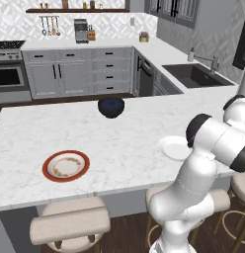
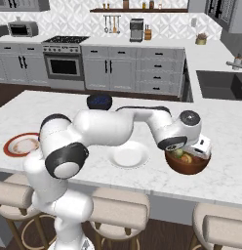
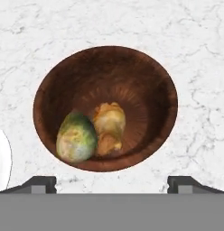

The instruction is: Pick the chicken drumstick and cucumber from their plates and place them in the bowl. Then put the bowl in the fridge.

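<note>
The reddish-brown bowl (image 3: 145, 76) stands on the marble counter, directly beneath my gripper (image 3: 112, 182). The yellowish-green cucumber (image 3: 77, 137) and the golden-brown chicken drumstick (image 3: 109, 127) lie inside it, side by side and touching. My fingertips (image 3: 40, 182) stand wide apart above the bowl's near rim, open and holding nothing. In the right base view the gripper (image 2: 195, 155) hovers just over the bowl (image 2: 189, 169) near the counter's front edge. The white plate (image 2: 128, 155) and the red-rimmed plate (image 2: 21, 145) are both bare. The fridge is out of view.
A small dark blue-black bowl (image 2: 99, 101) sits at the counter's far edge. Padded stools (image 2: 118, 207) line the near side below the counter. A sink (image 2: 223, 84) lies to the right; the stove (image 2: 64, 58) and grey cupboards (image 1: 75, 74) stand along the back wall.
</note>
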